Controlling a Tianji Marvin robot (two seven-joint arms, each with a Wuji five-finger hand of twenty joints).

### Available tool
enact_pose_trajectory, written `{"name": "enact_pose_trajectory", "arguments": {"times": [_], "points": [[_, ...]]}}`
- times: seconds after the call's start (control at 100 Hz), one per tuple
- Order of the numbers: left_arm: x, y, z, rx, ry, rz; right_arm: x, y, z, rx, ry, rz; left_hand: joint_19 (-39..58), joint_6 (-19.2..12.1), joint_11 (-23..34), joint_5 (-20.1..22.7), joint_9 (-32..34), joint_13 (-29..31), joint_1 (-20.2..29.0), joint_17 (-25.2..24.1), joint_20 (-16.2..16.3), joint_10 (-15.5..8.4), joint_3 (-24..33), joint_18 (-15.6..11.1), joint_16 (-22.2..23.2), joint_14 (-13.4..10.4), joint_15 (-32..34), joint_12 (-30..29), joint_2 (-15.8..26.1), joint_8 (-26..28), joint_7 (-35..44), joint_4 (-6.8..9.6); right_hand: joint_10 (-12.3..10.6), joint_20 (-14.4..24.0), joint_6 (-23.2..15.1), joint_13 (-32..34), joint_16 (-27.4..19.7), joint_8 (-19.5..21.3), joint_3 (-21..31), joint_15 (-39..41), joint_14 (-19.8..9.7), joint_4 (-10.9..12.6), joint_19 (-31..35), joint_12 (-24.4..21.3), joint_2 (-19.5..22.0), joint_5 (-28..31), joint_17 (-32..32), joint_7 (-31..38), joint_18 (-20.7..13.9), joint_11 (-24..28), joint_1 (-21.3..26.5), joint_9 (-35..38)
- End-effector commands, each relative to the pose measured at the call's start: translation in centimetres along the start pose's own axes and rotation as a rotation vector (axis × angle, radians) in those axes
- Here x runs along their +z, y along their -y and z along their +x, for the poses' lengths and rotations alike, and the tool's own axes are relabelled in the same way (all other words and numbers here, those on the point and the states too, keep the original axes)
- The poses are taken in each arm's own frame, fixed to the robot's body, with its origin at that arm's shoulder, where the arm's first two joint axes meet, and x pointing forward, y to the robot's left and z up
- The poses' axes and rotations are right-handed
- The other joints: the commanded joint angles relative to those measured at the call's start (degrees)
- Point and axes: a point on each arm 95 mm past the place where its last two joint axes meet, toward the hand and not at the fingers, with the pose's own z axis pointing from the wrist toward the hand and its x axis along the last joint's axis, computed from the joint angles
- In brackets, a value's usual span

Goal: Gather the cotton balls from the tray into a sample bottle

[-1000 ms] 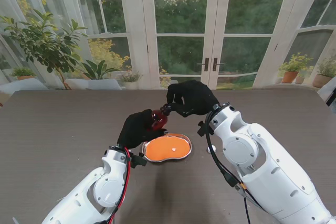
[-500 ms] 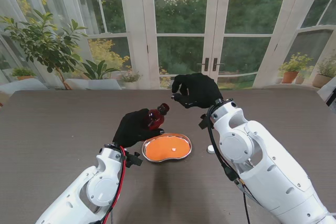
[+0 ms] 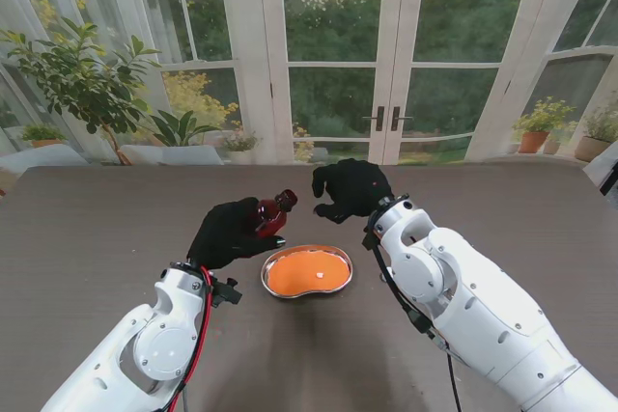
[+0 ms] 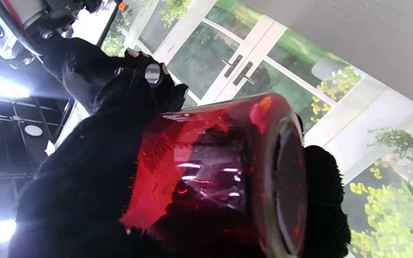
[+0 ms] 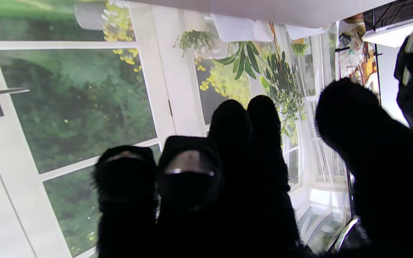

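Observation:
My left hand (image 3: 228, 233) is shut on a red translucent sample bottle (image 3: 268, 215), held tilted above the table, left of the tray, its dark mouth toward the right hand. The left wrist view shows black-gloved fingers (image 4: 84, 179) wrapped round the bottle (image 4: 210, 161). The kidney-shaped metal tray (image 3: 340, 282) has an orange lining and one small white cotton ball (image 3: 320, 277) in it. My right hand (image 3: 349, 188) hovers beyond the tray, a short way right of the bottle's mouth. Its fingers (image 5: 228, 172) are loosely curled and the thumb stands apart, with nothing seen between them.
The dark wood-grain table (image 3: 106, 238) runs to glass doors and potted plants (image 3: 87, 84) at the back. My right forearm (image 3: 454, 287) crosses the table just right of the tray and hides what lies under it.
The right hand has pulled away from the bottle's mouth and then come down. The left hand has carried the bottle left and slightly farther from me. A small white object right of the tray is now hidden.

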Motion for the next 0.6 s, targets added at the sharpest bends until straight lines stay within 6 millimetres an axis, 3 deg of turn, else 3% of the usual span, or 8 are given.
{"name": "enact_pose_trajectory", "arguments": {"times": [0.0, 0.24, 0.37, 0.59], "points": [[-0.3, -0.2, 0.1, -0.005, -0.001, -0.017, -0.1, 1.1, 0.2, -0.008, -0.011, 0.035, -0.90, -15.95, 0.81, 9.35, 3.40, 1.63, 12.09, -0.51, -0.65, -7.01, 16.90, -2.47, -0.08, -0.71, 0.38, -0.06, 10.96, 0.50, 9.21, 1.51, -0.92, 0.45, -0.89, 2.17, -0.04, 1.67, 2.51, 1.05, -1.91, 0.88, 1.80, 0.86, -2.77, 1.16, 0.75, -0.46, 0.70, 1.76, -0.65, 0.02], [-0.5, -0.1, 0.0, 0.003, -0.003, -0.032, -0.3, 3.4, -0.1, -0.042, -0.027, 0.079, -0.82, -15.79, 1.00, 9.27, 3.30, 1.69, 12.14, -0.47, -0.61, -6.57, 16.67, -2.41, -0.09, -0.65, 0.45, 0.01, 11.05, 0.47, 9.16, 1.50, -1.24, 0.38, -1.57, 2.21, 0.32, 2.68, 3.95, 1.81, -2.52, 1.94, 2.06, 1.55, -7.17, 2.80, 1.22, -1.40, 0.61, 2.13, -1.01, 0.07], [-0.7, -0.1, 0.0, 0.005, -0.001, -0.036, -0.4, 4.9, -0.4, -0.062, -0.031, 0.106, -0.77, -15.60, 1.08, 9.29, 3.32, 1.73, 12.24, -0.45, -0.59, -6.41, 16.54, -2.41, -0.09, -0.53, 0.48, 0.00, 11.08, 0.43, 9.14, 1.50, -1.33, 0.29, -1.67, 2.19, 0.58, 4.64, 5.02, 2.31, -2.71, 4.98, 2.19, 1.73, -9.11, 3.43, 1.42, -3.03, 0.62, 2.25, -1.64, 0.14], [-0.8, 0.0, 0.0, 0.009, -0.001, -0.037, -0.5, 7.3, -0.9, -0.090, -0.045, 0.153, -0.75, -15.36, 1.25, 9.28, 3.27, 1.76, 12.34, -0.46, -0.56, -6.18, 16.42, -2.29, -0.08, -0.44, 0.55, 0.11, 11.16, 0.42, 9.09, 1.51, -1.62, 0.33, -3.16, 2.21, 1.34, 5.54, 5.35, 3.95, -3.01, 3.67, 2.67, 2.59, -11.28, 4.18, 2.12, -4.80, 0.90, 3.28, -0.89, 1.29]]}}
